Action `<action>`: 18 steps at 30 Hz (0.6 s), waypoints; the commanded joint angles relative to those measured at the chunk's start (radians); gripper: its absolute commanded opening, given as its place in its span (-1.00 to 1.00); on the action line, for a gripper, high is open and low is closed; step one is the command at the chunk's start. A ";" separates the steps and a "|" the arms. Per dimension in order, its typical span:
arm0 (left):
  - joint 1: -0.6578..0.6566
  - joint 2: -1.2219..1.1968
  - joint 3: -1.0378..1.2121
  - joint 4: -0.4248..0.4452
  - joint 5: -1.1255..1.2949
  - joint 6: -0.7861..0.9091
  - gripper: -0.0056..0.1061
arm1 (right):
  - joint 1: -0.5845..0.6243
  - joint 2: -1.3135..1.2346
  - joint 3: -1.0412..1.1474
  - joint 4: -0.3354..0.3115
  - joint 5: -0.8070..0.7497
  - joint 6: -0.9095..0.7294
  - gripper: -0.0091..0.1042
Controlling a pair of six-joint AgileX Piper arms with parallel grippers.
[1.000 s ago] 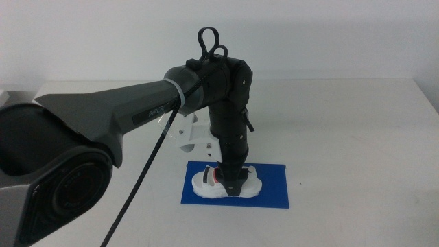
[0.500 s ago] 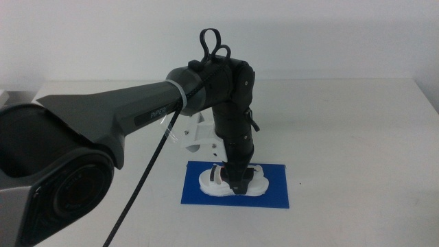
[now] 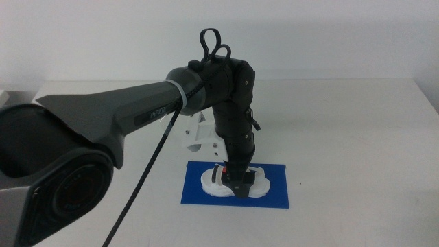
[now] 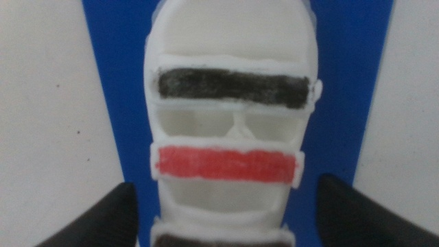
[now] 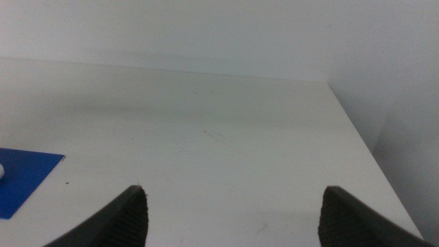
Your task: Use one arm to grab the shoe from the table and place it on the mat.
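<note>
The white tabletop (image 3: 357, 137) runs back to a pale wall, bare on its right half. The left arm (image 3: 137, 113) reaches in over the blue mat (image 3: 274, 195). The shoe (image 3: 233, 184) lies on the mat, inside its edges. The left gripper (image 4: 226, 213) has its fingers (image 4: 103, 219) spread, straddling the shoe. The right gripper (image 5: 233, 219), fingers apart, waits above bare tabletop.

I noted a plain pale wall (image 3: 329, 38) behind the worktop's far edge. At the far left edge stood a small pale object (image 3: 3, 95), too cropped to identify. I recorded no other non-task items.
</note>
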 commanded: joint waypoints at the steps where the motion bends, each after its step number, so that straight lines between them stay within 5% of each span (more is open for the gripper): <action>1: -0.003 -0.088 -0.027 -0.017 0.003 -0.011 0.79 | 0.001 -0.026 0.005 -0.009 -0.076 -0.008 0.30; 11: -0.003 -0.283 -0.027 0.142 0.162 0.014 0.78 | 0.001 -0.026 0.005 -0.009 -0.076 -0.008 0.30; 18: -0.003 -0.467 -0.026 0.319 0.158 0.325 0.78 | 0.001 -0.026 0.005 -0.009 -0.076 -0.008 0.30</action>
